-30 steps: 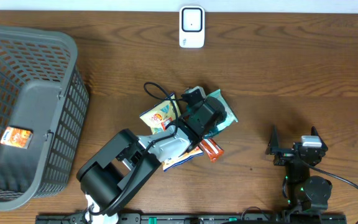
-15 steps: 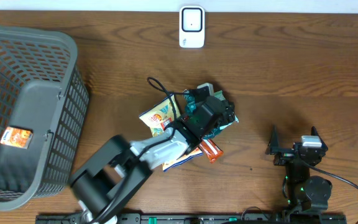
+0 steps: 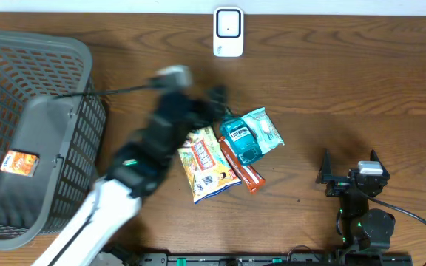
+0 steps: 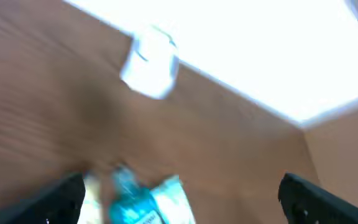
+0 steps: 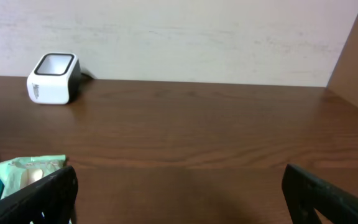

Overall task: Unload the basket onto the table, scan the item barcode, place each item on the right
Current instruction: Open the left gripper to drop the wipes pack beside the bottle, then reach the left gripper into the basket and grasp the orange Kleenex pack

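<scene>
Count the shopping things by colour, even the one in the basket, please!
Teal: 1, bottle
Pale green: 1, soft packet
Yellow: 1, snack bag
Orange: 2, bar and small packet in the basket
Total: 5

A dark wooden table (image 3: 361,81) stands against a pale, plain wall (image 5: 197,37).

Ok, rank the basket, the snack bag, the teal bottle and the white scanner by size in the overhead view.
1. basket, by far the largest
2. snack bag
3. teal bottle and white scanner: about alike, so not ranked
</scene>
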`<state>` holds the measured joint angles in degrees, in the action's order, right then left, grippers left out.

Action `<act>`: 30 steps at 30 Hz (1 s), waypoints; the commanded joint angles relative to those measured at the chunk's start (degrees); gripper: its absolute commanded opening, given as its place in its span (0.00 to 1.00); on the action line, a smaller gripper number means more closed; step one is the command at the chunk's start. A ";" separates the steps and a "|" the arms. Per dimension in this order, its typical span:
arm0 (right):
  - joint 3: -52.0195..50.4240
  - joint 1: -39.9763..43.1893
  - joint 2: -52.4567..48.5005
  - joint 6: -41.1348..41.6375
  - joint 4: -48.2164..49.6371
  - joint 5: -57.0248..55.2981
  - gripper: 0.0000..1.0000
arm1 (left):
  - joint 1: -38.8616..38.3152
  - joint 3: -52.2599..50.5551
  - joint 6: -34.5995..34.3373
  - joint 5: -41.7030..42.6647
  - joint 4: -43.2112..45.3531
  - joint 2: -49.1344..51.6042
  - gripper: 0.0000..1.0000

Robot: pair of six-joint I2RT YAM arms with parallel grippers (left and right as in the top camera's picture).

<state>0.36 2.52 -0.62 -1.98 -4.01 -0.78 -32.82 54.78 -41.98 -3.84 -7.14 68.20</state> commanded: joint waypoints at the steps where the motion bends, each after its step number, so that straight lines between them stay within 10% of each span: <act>1: -0.07 -0.48 0.31 -0.46 -0.20 0.28 0.99 | 12.07 1.84 3.58 -1.77 -6.88 -10.10 0.98; 13: -0.07 -0.48 0.31 -0.44 -0.20 0.28 0.99 | 40.92 5.88 5.18 -5.86 -21.66 -20.20 0.98; 30: -0.07 -0.48 0.31 -0.44 -0.20 0.28 0.99 | 70.25 4.20 -0.35 -5.29 -38.07 -1.84 1.00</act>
<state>0.36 2.52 -0.62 -1.98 -4.01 -0.80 34.98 59.94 -41.93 -9.17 -44.64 61.95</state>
